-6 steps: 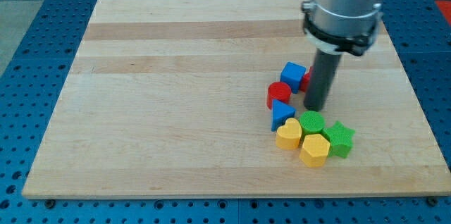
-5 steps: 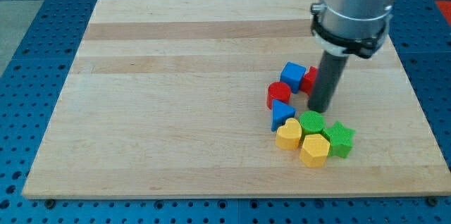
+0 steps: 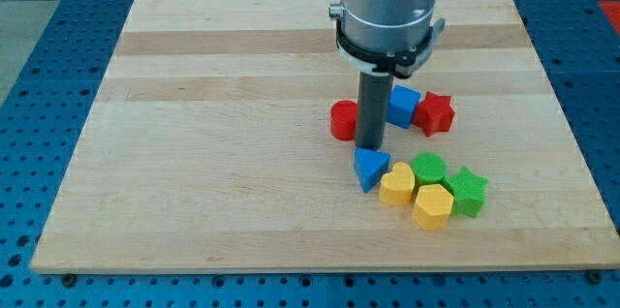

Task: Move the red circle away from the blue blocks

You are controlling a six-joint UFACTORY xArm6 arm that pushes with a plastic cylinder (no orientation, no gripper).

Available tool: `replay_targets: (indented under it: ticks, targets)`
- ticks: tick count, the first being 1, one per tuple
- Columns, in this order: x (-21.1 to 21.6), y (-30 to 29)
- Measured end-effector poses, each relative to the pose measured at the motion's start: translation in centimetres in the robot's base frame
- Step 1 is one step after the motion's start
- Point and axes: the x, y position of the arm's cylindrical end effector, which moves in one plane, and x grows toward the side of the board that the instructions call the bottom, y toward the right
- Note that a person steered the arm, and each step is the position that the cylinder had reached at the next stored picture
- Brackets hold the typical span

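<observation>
Your tip (image 3: pixel 369 145) sits between red circle (image 3: pixel 343 120) and blue cube (image 3: pixel 402 107), above blue triangle (image 3: pixel 369 168). No gripper fitted, so no jaw state. Push circle toward surface's left edge; keep contact centred.

— What do we have near the view's bottom right?
— A tight cluster: a yellow heart (image 3: pixel 396 188) touching a green circle (image 3: pixel 428 168), a yellow hexagon (image 3: pixel 432 206) just below them, and a green star (image 3: pixel 467 191) on its right.
— Anything else?
— A red star (image 3: pixel 436 113) above the cluster, all on our wooden board (image 3: pixel 213 153), which lies on a blue perforated table (image 3: pixel 39 46).
</observation>
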Motion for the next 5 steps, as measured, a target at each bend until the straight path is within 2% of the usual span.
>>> replay_targets:
  ticks: [1,2,4,5]
  targets:
    - [-2.9,-4.5]
    - [-4.0,-7.9]
    - [-5.6,-1.8]
    - [-6.9,-5.2]
